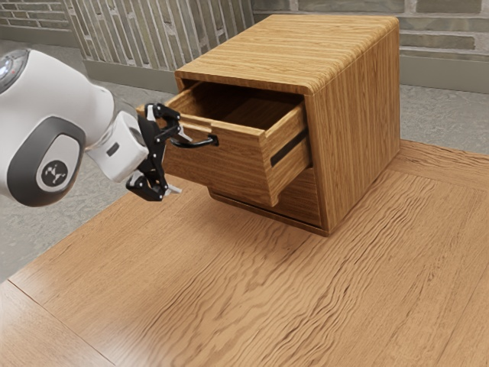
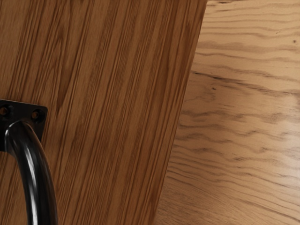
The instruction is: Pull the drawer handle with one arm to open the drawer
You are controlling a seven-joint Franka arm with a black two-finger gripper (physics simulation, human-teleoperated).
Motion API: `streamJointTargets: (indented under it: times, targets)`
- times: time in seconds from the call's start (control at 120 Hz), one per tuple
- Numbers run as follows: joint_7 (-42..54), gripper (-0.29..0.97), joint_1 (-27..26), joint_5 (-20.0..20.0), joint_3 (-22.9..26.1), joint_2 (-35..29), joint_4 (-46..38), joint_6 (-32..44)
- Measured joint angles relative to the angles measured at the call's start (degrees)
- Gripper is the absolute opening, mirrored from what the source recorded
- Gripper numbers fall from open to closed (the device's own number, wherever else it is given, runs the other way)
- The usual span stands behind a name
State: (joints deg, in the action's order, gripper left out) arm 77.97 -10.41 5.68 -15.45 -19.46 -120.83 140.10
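Note:
A wooden cabinet (image 1: 348, 99) stands on the table, and its upper drawer (image 1: 244, 157) is pulled partly out toward the exterior view's left. A black curved handle (image 1: 197, 141) is fixed to the drawer front. My gripper (image 1: 163, 155) is right at the front, open, with its fingers (image 1: 170, 122) spread wide above and below the handle's near end. In the wrist view the handle (image 2: 28, 178) and its screw plate (image 2: 18, 115) lie close under my hand against the drawer front (image 2: 108, 93).
The wooden table (image 1: 306, 290) stretches out in front of the cabinet, and its left edge (image 1: 46, 260) is near my arm. A lower cabinet panel (image 1: 302, 202) sits under the drawer. Grey floor and a brick wall lie behind.

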Motion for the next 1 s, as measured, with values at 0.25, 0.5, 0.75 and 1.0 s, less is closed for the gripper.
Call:
streamJointTargets:
  times: [0.25, 0.5, 0.75, 1.0]
  targets:
    - [-0.2, 0.66, 2.0, 0.2, 1.8, -3.5, -3.3, -0.1]
    - [-0.3, 0.68, 6.5, 0.1, 5.4, -8.7, -7.4, -0.1]
    - [-0.6, 0.67, 8.6, -0.1, 7.6, -12.4, -11.1, -0.2]
    - [-1.0, 0.69, 9.8, 0.0, 8.6, -14.9, -13.3, -0.3]
